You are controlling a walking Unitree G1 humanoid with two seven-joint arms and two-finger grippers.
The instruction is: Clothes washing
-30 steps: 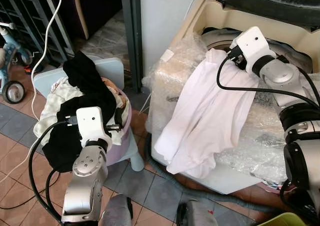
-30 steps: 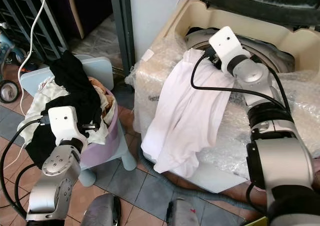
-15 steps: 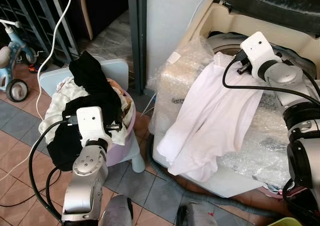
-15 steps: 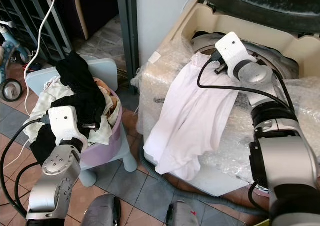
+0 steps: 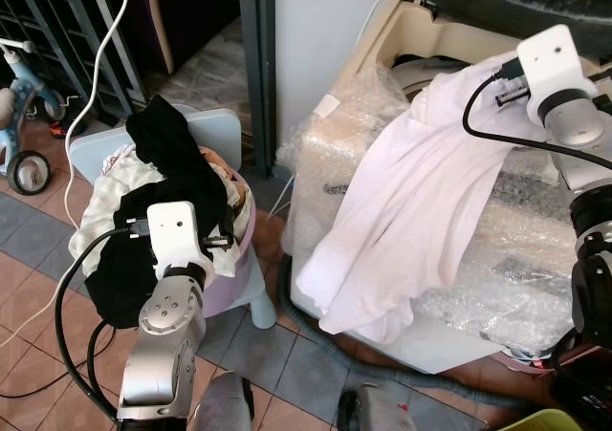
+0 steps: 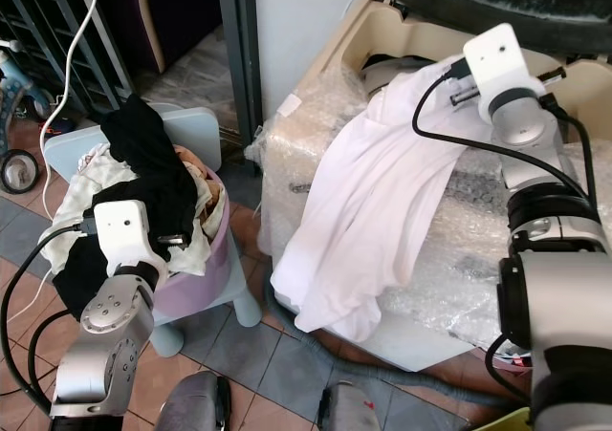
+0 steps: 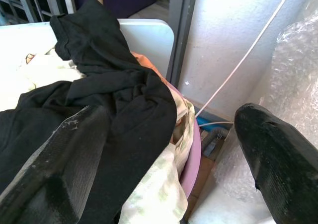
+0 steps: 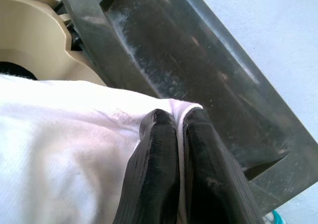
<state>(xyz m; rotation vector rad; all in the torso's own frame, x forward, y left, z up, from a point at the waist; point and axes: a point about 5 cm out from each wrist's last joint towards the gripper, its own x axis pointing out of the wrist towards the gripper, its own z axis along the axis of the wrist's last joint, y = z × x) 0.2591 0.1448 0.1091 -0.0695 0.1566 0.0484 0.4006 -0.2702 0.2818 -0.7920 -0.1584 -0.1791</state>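
While the right hand [image 8: 176, 134] pinches the white garment [image 5: 411, 211] shut-fingered, most cloth hangs below it, outside the washer [image 5: 449, 39]; the left hand [image 7: 164, 149], open and empty, hovers over a full basket [image 5: 239, 259].

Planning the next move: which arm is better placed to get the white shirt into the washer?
Right. The right gripper is shut on the white shirt beside the washer opening; the left gripper hangs open by the laundry basket.

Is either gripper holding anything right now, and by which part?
The right gripper is pinched shut on an upper edge fold of the white garment, above the washing machine. The left gripper is open, holding nothing.
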